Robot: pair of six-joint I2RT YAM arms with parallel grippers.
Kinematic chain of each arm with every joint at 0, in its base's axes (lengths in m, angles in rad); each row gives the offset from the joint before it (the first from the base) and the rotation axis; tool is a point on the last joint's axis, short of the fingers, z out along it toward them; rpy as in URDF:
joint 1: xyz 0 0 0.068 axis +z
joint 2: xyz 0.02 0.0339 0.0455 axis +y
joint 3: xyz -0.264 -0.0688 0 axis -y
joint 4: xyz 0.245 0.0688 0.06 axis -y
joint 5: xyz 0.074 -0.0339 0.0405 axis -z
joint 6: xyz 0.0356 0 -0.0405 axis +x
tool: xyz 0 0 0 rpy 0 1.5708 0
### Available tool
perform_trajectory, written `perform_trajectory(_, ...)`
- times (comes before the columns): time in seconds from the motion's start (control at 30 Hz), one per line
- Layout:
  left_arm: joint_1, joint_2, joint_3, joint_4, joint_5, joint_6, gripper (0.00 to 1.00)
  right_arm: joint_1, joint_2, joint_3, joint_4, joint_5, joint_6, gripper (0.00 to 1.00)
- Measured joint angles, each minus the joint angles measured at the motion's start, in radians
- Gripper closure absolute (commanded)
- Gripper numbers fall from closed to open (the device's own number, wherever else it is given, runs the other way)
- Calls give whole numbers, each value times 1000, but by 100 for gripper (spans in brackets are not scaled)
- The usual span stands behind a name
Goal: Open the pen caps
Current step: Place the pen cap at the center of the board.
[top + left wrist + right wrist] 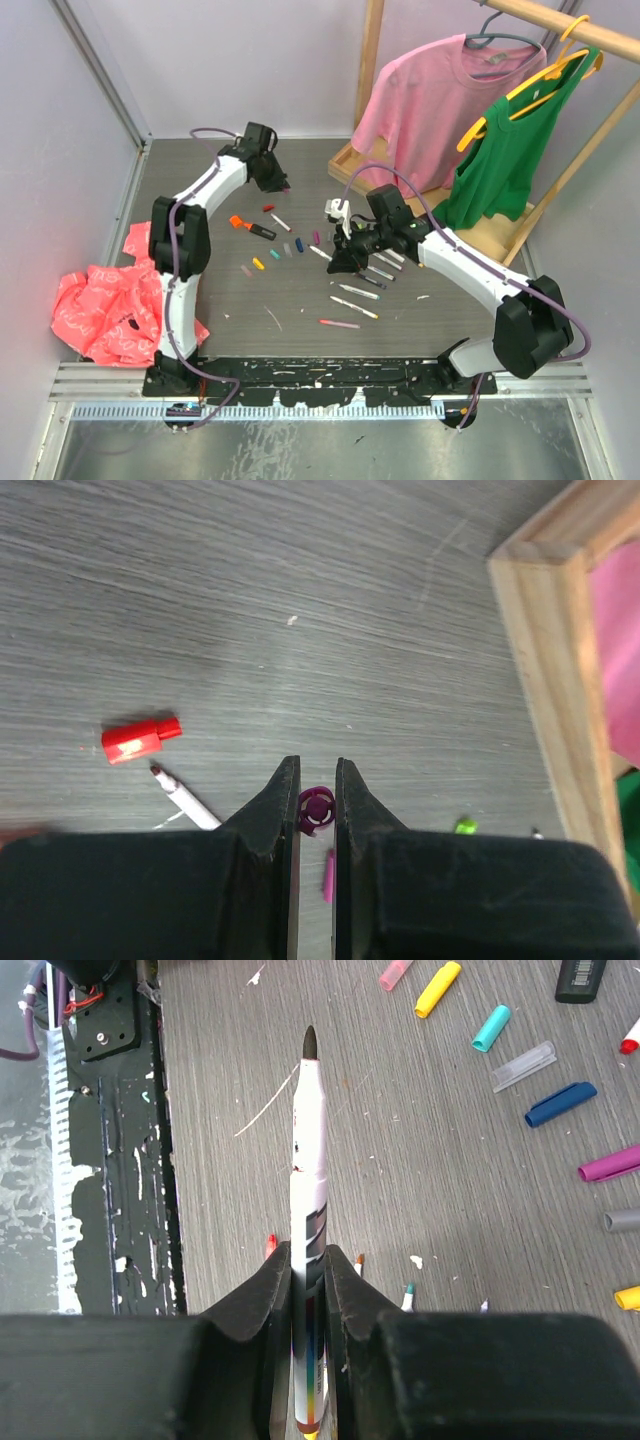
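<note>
A purple cap is noted pinched in the left gripper, an uncapped pen clamped lengthwise in the right gripper, tip outward, other pens lying just beside that nearer arm.

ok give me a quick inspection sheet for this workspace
surface: grey wood-grain table, small white scraps on it
job's things: loose caps and uncapped pens scattered mid-table
clutter: crumpled pink bag at the left edge
tools: left tool shut on purple cap; right tool shut on uncapped pen
cables: purple cables run along both arms
surroundings: wooden rack with pink t-shirt and green top on hangers
</note>
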Motion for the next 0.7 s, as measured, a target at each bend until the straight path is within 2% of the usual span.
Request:
perform_trajectory(0.27,0,198,239,-229,-40,58,93,-1,0,0,-7,0,-14,99)
perform_trajectory(0.47,0,267,323,-290,-54,78,86,-5,0,0,-8,0,-18,99)
perform_trajectory(0.7,0,301,354,-318,-59,79,76,-8,0,0,-11,0,-19,99)
